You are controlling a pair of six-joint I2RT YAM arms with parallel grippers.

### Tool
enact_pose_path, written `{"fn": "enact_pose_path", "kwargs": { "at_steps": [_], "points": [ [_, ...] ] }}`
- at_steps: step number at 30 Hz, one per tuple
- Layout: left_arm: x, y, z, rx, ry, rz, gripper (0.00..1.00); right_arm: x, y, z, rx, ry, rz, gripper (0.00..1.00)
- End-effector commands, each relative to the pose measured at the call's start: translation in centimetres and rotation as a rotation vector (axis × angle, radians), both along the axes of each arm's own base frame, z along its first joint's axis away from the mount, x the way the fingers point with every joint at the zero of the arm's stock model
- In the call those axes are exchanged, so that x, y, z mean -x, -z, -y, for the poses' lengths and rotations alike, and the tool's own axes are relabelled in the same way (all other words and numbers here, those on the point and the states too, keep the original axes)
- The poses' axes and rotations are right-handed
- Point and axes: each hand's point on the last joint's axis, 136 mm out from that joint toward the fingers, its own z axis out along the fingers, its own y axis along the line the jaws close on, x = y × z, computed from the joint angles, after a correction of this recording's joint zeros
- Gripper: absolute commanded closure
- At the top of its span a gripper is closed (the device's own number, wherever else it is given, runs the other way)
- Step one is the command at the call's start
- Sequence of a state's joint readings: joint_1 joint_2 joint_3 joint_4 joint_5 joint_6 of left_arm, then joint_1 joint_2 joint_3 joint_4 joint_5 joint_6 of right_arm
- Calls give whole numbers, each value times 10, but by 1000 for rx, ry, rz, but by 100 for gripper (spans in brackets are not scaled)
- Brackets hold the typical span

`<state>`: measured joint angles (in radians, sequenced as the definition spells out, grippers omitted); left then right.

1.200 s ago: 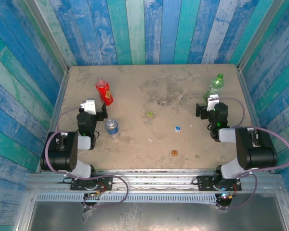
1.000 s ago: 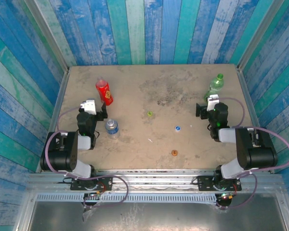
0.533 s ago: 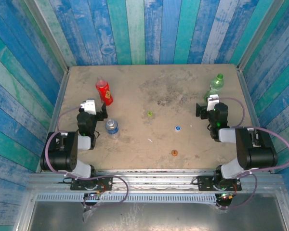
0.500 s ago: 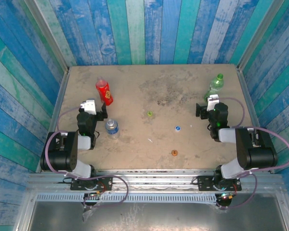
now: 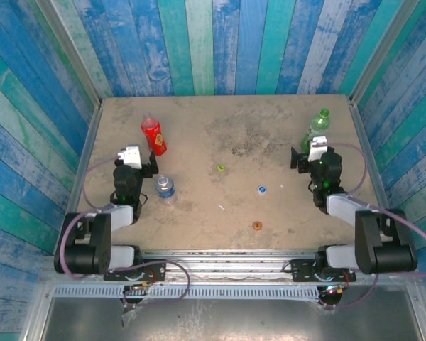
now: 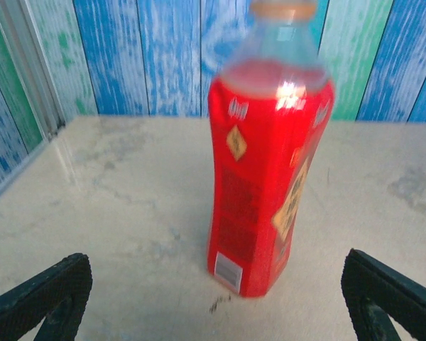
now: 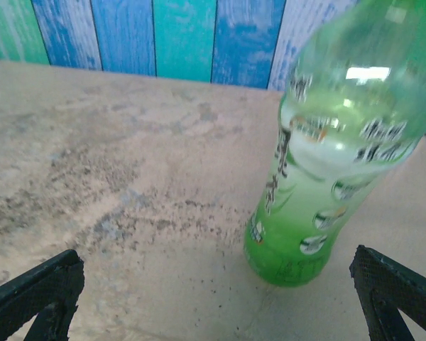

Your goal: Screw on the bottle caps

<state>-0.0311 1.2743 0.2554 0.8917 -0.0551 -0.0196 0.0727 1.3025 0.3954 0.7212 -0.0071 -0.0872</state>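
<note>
The red bottle (image 5: 153, 136) stands upright at the back left, capped; in the left wrist view the red bottle (image 6: 266, 177) is just ahead of my open left gripper (image 6: 216, 305), apart from both fingers. The translucent green bottle (image 5: 317, 128) stands at the back right, and the green bottle (image 7: 334, 156) is ahead and to the right of my open right gripper (image 7: 216, 298). A short clear bottle (image 5: 165, 189) with a blue label stands beside my left gripper (image 5: 136, 158). Loose on the table lie three caps: a light green cap (image 5: 221, 168), a blue cap (image 5: 261, 189) and an orange cap (image 5: 256, 226). My right gripper (image 5: 314, 153) holds nothing.
The sandy table (image 5: 220, 121) is boxed in by blue and green plank walls (image 5: 220, 42) on three sides. A metal rail (image 5: 227, 252) runs along the near edge between the arm bases.
Both arms have shifted: their rear links have dropped lower and nearer the front edge. The right gripper has edged slightly towards the green bottle. Bottles and caps have not moved.
</note>
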Motion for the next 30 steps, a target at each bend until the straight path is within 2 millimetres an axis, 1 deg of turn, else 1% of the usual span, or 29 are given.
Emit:
{"fn": "enact_pose_path", "kwargs": {
  "at_steps": [1,4,6,8,12,14,16,19,22,25,26,30],
  "points": [
    [10,-32,-7,13,-55,52,6,11,-6,-14,28,-35,-25,0],
    [17,-50,-11,36,-84,73,6,17,-29,-33,50,-89,-13,0],
    [19,-61,-13,48,-92,76,6,21,-43,-53,61,-150,-20,0],
    [19,-73,-12,68,-88,78,6,24,-54,-78,71,-229,-32,0],
    [21,-101,-3,111,-42,75,6,37,-70,-145,103,-435,-56,0],
    [25,-111,0,162,-30,51,6,47,-74,-183,113,-560,-52,0],
    [33,-122,8,172,17,-1,6,62,-83,-228,104,-698,-42,0],
    [47,-128,16,109,67,-78,6,86,-89,-287,88,-885,-54,0],
    [62,-130,24,60,124,-141,6,105,-89,-335,89,-1025,-63,0],
    [78,-134,29,53,163,-160,6,120,-85,-375,91,-1135,-70,0],
    [82,-134,30,49,172,-165,6,123,-85,-385,86,-1161,-71,0],
    [98,-121,31,40,180,-215,6,131,-78,-424,77,-1251,-89,4]
  ]
}}
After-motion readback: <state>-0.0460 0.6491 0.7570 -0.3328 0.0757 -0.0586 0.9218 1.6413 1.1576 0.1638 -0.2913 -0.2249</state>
